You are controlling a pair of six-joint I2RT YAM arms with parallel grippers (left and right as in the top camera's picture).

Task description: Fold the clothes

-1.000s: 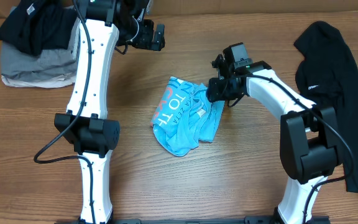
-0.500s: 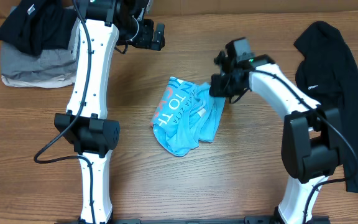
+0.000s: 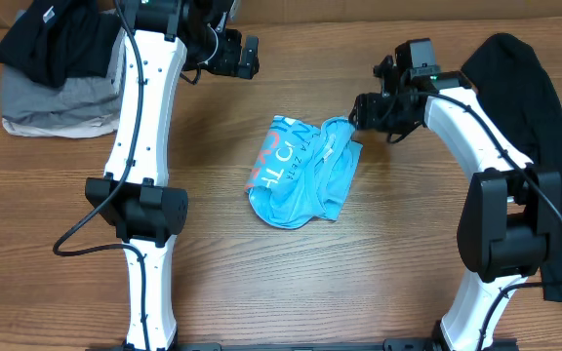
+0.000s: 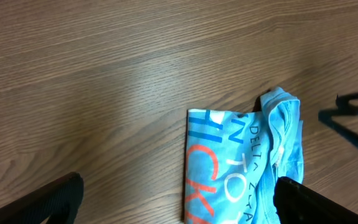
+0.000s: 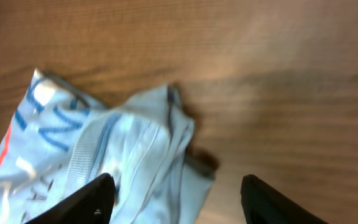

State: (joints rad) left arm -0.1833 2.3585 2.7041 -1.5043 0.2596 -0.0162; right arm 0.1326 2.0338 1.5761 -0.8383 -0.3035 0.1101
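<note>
The light-blue T-shirt (image 3: 302, 172) lies crumpled in a folded bundle at the table's middle, its white and pinkish lettering up. It also shows in the left wrist view (image 4: 244, 162) and the right wrist view (image 5: 104, 155). My right gripper (image 3: 367, 113) is open and empty, just above the shirt's top right corner (image 5: 176, 202). My left gripper (image 3: 252, 57) is open and empty, high over the table's far side, well away from the shirt (image 4: 179, 202). A black garment (image 3: 530, 127) with a small white logo lies along the right edge.
A pile of black and grey clothes (image 3: 52, 73) sits at the far left corner. Bare wood table (image 3: 359, 273) surrounds the shirt. The two arm bases stand at the front edge.
My right gripper has let go of the shirt and moved up and to the right. The shirt bundle has shifted slightly right and settled. The left arm has not moved.
</note>
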